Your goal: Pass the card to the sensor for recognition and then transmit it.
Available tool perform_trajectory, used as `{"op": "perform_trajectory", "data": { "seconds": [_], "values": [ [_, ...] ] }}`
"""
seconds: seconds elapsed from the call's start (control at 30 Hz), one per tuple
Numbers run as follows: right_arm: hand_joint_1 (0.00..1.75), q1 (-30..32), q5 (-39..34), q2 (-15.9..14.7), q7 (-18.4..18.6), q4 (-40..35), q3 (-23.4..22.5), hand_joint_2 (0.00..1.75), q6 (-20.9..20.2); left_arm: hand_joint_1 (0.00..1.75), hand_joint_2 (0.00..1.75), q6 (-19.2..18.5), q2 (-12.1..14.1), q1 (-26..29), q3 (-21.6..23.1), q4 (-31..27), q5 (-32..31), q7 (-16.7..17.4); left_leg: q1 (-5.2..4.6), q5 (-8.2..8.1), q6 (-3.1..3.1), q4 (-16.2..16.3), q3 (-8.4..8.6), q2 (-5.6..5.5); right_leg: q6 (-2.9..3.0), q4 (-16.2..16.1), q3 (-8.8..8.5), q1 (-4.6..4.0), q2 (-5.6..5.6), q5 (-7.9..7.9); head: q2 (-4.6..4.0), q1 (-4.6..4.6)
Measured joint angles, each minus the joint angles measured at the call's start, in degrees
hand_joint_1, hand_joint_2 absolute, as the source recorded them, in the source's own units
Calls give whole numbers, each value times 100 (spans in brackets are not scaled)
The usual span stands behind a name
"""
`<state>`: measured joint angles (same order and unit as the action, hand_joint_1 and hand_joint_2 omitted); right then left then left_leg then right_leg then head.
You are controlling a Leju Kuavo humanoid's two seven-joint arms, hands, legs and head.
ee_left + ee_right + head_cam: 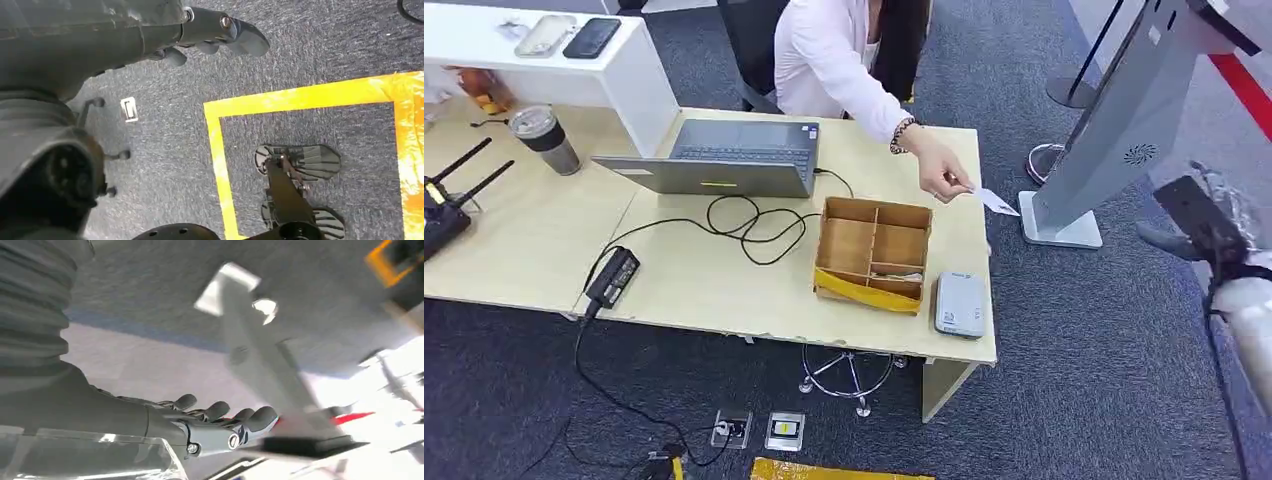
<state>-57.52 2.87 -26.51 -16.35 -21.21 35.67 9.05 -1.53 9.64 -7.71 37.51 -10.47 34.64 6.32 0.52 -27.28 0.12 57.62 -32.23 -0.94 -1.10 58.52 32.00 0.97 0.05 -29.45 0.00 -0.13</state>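
A person in a white sleeve (pixel 834 60) leans over the far side of the desk and holds out a small white card (pixel 997 201) past the desk's right edge. The grey-white card sensor (pixel 960 304) lies flat on the desk's near right corner. My right hand (pixel 1192 215) is raised at the right, some way from the card. The right wrist view shows this right hand (pixel 220 427) with fingers stretched out and nothing in them. My left hand (pixel 210 35) hangs over the carpet, empty, fingers loosely apart.
A wooden box with compartments (pixel 871 252) stands just left of the sensor. A laptop (pixel 724 157), cables, a power brick (pixel 613 276) and a tumbler (pixel 546 138) occupy the desk (pixel 724 290). A grey kiosk stand (pixel 1114 130) rises at the right. Yellow tape (pixel 300 95) marks the floor.
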Motion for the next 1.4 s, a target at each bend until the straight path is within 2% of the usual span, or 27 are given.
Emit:
{"op": "perform_trajectory", "data": {
  "seconds": [0.1,0.3,0.53,0.77,1.4],
  "values": [
    [0,-42,57,410,70,-242,39,175,4,0,0,0,4,-5,52,0,-11,-7,4,4,-5,0,-5,-22,3,0,-2,-4,-23,-2,0,2],
    [0,-39,39,1004,61,-627,100,175,-159,0,0,11,35,1,142,4,-4,-7,5,3,-6,0,-5,-17,5,1,1,-5,-14,-3,0,2],
    [0,15,44,1426,120,-1092,107,175,-308,0,0,2,46,10,181,15,15,11,5,3,-6,0,-5,-17,6,0,3,-4,-15,-4,0,2],
    [0,138,179,1599,240,-1460,105,175,-481,0,0,9,72,18,240,15,107,59,5,3,-6,1,-4,-15,6,-1,4,-4,-12,-4,0,2],
    [0,337,524,1588,299,-1875,-85,175,-590,0,0,98,70,43,284,15,122,133,5,2,-8,1,-3,-8,6,-1,8,-4,-4,-4,0,2]
  ]
}}
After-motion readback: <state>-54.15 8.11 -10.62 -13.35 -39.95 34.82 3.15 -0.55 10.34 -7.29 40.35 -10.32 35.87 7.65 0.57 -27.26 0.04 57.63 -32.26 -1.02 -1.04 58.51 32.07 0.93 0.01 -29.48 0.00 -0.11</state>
